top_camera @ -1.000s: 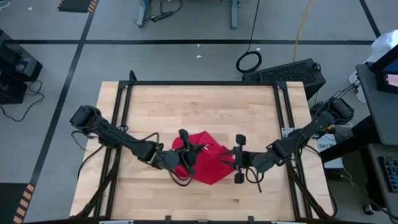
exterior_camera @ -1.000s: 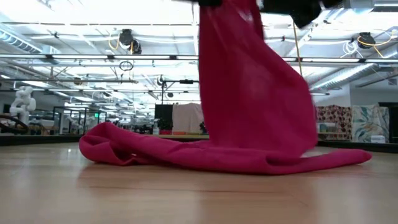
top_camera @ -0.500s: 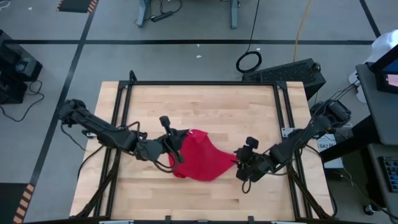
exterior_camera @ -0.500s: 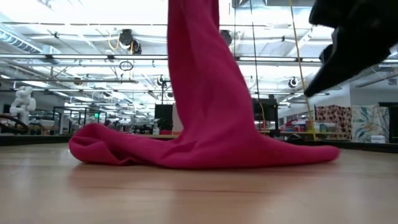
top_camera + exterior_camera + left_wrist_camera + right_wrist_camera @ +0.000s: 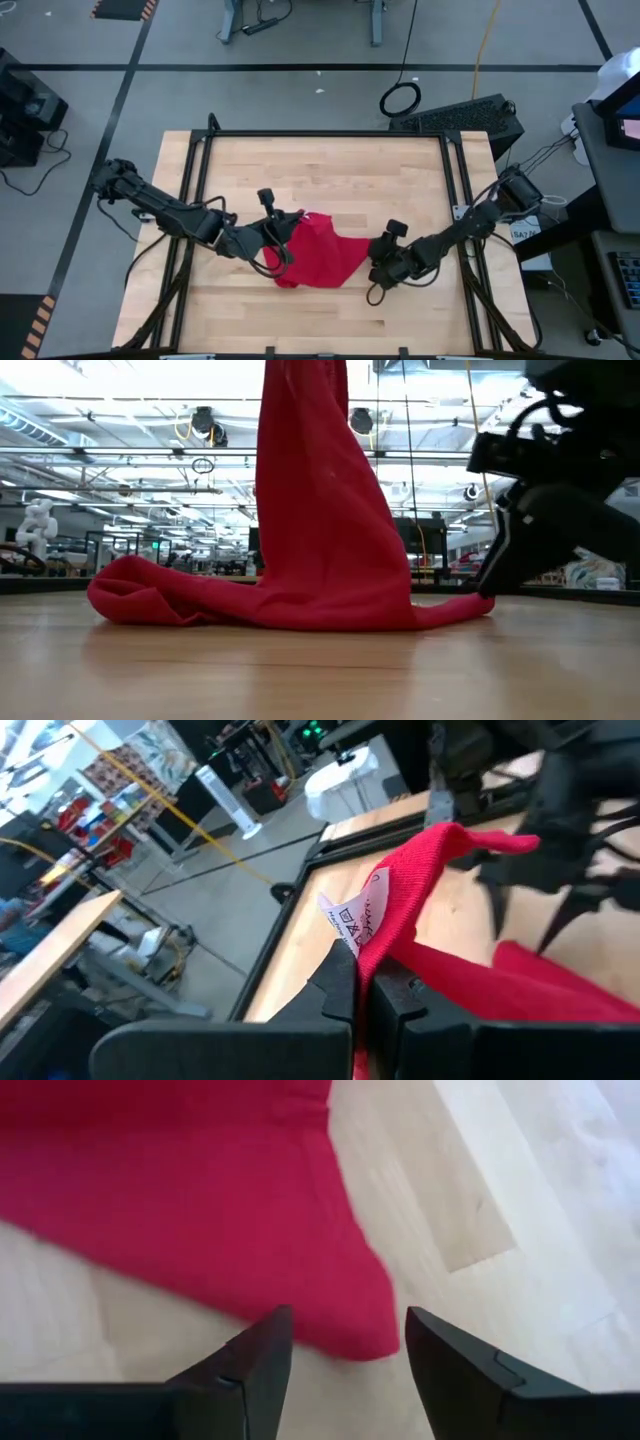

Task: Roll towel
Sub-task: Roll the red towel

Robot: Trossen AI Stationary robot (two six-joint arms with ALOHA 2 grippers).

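The bright red soft cloth towel (image 5: 315, 255) is stretched from 9 to 3 o'clock, one corner lifted by the clamped left gripper (image 5: 283, 228); the right gripper (image 5: 378, 262), now spread empty, has released it.

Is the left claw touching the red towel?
Touching. The left wrist view shows the left claw shut on the towel edge by its tag.

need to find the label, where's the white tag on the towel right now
In the left wrist view the white tag hangs off the towel edge pinched in the shut left gripper, lifted above the table, just right of centre.
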